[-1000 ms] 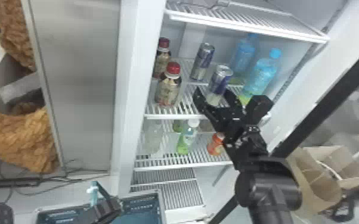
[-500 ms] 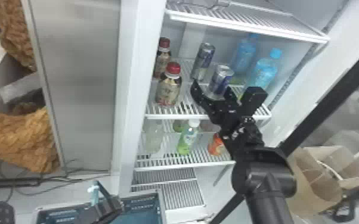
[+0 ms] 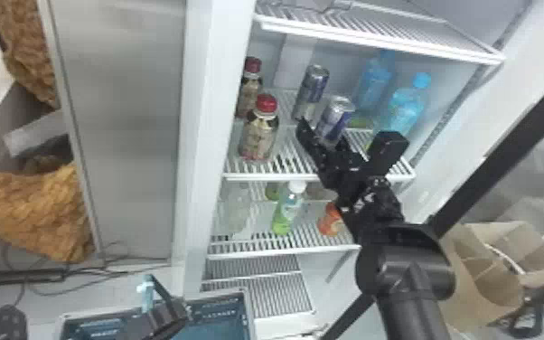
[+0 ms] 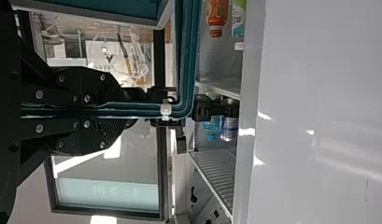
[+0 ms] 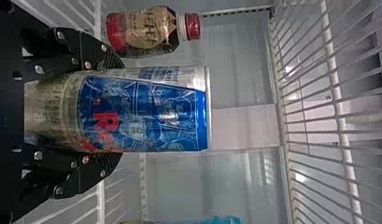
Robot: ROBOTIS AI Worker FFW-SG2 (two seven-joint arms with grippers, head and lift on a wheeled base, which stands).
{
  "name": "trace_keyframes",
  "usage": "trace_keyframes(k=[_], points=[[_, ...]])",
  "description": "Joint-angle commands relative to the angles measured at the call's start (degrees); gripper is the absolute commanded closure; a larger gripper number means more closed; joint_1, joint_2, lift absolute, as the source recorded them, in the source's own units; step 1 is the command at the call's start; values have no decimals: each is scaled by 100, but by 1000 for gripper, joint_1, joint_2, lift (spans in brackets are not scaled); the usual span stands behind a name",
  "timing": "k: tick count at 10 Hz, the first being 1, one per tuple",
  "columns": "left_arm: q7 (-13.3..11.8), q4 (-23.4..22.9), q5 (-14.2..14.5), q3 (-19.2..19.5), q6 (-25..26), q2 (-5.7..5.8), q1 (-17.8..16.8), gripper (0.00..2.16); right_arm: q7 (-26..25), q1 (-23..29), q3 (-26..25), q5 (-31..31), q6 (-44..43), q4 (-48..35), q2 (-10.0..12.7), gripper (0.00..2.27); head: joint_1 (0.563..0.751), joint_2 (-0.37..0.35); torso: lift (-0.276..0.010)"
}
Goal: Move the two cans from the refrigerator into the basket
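Observation:
My right gripper (image 3: 323,135) is at the front can (image 3: 338,118) on the upper shelf, open, with one finger beside the can's left. In the right wrist view the can (image 5: 146,112) lies between the fingers of my right gripper (image 5: 121,109). The other can (image 3: 314,86) stands upright behind and left of it. At the bottom left, my left gripper (image 3: 169,314) is at the blue basket (image 3: 221,303). In the left wrist view, my left gripper (image 4: 128,111) is shut on the teal basket handle (image 4: 185,60).
Two red-capped bottles (image 3: 260,135) stand left of the cans and blue bottles (image 3: 405,108) to their right. A shelf (image 3: 375,38) spans above. More bottles (image 3: 288,210) stand on the shelf below. A cardboard box (image 3: 488,266) is at the lower right.
My right gripper has shifted slightly up and inward in the head view, closer around the front can. The can and my left gripper have kept their places.

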Motion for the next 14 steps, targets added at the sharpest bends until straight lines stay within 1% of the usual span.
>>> trace_keyframes(k=[1,2,4,5,8,10,12,14], points=[[-1,0,0,3,0,-7,8,1191,0,95,-10,-7,-1,-155,-8,1254,695,-329,-31],[-1,0,11,3,0,-7,8,1191,-26,250,-21,-65,27,-380,-8,1254,695,-330,-31],[-1,0,11,15,0,-15,36,1191,-237,840,-32,-76,631,-1392,-35,1254,695,-334,-31],[-1,0,11,15,0,-24,36,1191,-246,1093,-90,-133,786,-1716,-35,1254,695,-337,-31],[-1,0,11,3,0,-24,36,1191,-290,1726,-181,-305,969,-2433,-35,1254,695,-344,-31],[-1,0,11,3,0,-24,65,1191,-290,2345,-295,-487,1222,-3178,-43,1254,695,-350,-31],[-1,0,0,3,0,-24,79,1191,-290,2936,-295,-613,1531,-3839,-52,1254,695,-350,-31],[-1,0,0,15,0,-33,93,1191,-290,3386,-295,-807,1672,-4149,9,1254,695,-350,-31]])
